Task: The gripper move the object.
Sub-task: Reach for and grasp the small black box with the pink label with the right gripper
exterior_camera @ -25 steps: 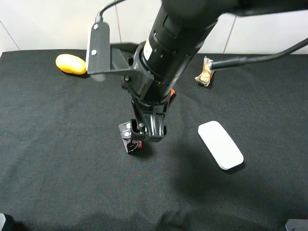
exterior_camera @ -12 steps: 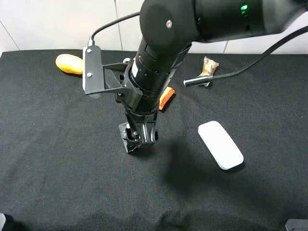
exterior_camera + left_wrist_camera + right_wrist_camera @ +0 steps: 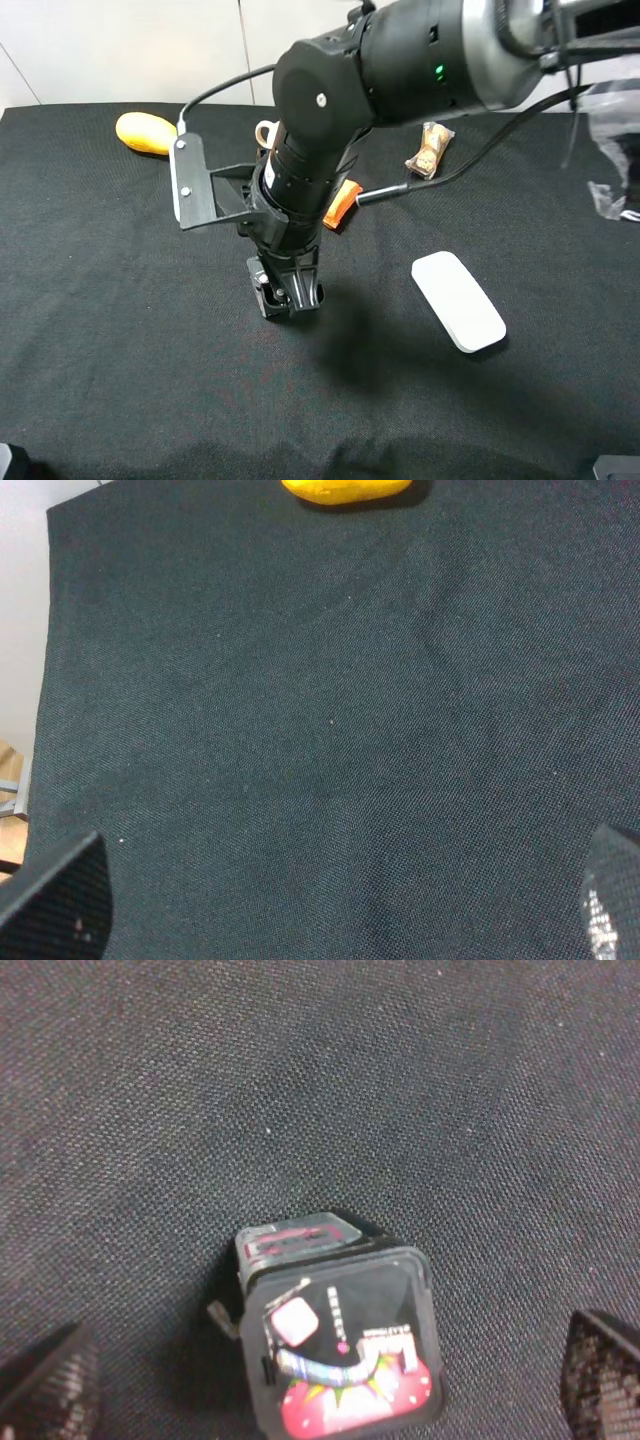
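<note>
Near mid-counter, right gripper [image 3: 325,1378] hangs over the carton [image 3: 345,1350], fingers spread wide either side, not touching it; prob. lined up to pinch & move it. Carton lies on the black counter [image 3: 120,350], printed face up. Left gripper [image 3: 335,895] spread too, idle over bare cloth.

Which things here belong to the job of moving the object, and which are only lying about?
For the job: right gripper, black carton.
Lying about: yellow lump, snack packet, white oval pad, orange piece.
</note>
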Controlling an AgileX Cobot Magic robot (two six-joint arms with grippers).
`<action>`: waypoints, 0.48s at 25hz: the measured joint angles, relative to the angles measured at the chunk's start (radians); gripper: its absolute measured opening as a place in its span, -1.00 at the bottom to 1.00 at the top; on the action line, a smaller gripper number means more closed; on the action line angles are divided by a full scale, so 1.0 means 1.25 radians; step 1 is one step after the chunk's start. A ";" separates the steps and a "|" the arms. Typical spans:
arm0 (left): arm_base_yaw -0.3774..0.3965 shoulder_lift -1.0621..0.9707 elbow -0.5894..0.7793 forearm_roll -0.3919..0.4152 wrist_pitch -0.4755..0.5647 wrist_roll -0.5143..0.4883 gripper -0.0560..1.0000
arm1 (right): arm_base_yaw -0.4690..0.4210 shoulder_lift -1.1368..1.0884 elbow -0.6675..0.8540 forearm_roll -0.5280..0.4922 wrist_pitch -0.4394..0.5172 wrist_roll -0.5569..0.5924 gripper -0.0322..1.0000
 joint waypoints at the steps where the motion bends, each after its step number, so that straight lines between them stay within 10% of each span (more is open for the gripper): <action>1: 0.000 0.000 0.000 0.000 0.000 0.000 0.98 | 0.000 0.008 0.000 0.000 -0.005 -0.004 0.41; 12: 0.000 0.000 0.000 0.000 0.000 0.000 0.98 | 0.000 0.069 0.000 -0.014 -0.048 -0.027 0.41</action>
